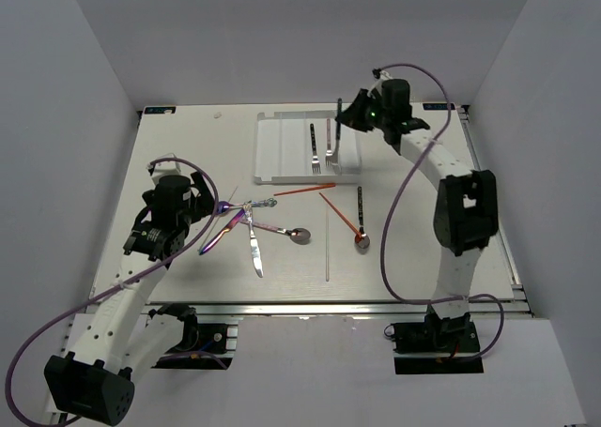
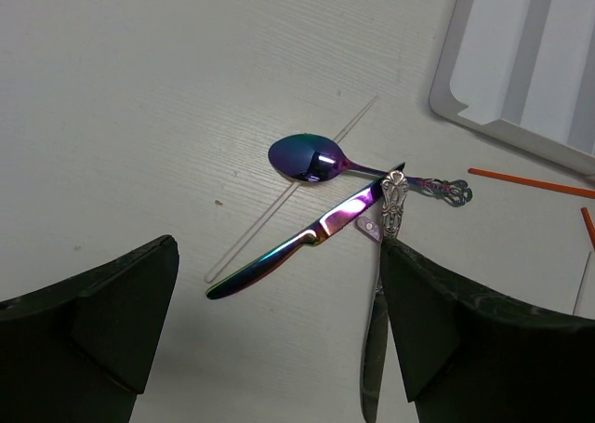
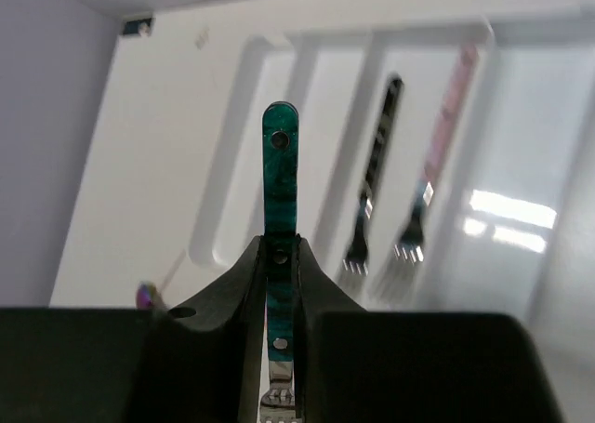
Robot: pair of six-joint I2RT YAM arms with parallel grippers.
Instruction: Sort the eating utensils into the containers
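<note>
Above the white tray (image 1: pixel 282 150) at the far side of the tabletop (image 1: pixel 423 258), the right end effector (image 3: pixel 281 256) is pinching a green-handled utensil (image 3: pixel 280 163), its handle sticking out past the fingertips. A black-handled fork (image 3: pixel 372 191) and a pinkish fork (image 3: pixel 432 163) lie side by side in the tray. The left end effector (image 2: pixel 279 246) hovers with its fingers spread wide over an iridescent knife (image 2: pixel 297 246), an iridescent spoon (image 2: pixel 307 155) and an ornate silver handle (image 2: pixel 392 200), clustered together with a clear chopstick (image 2: pixel 279 204) on the tabletop.
</note>
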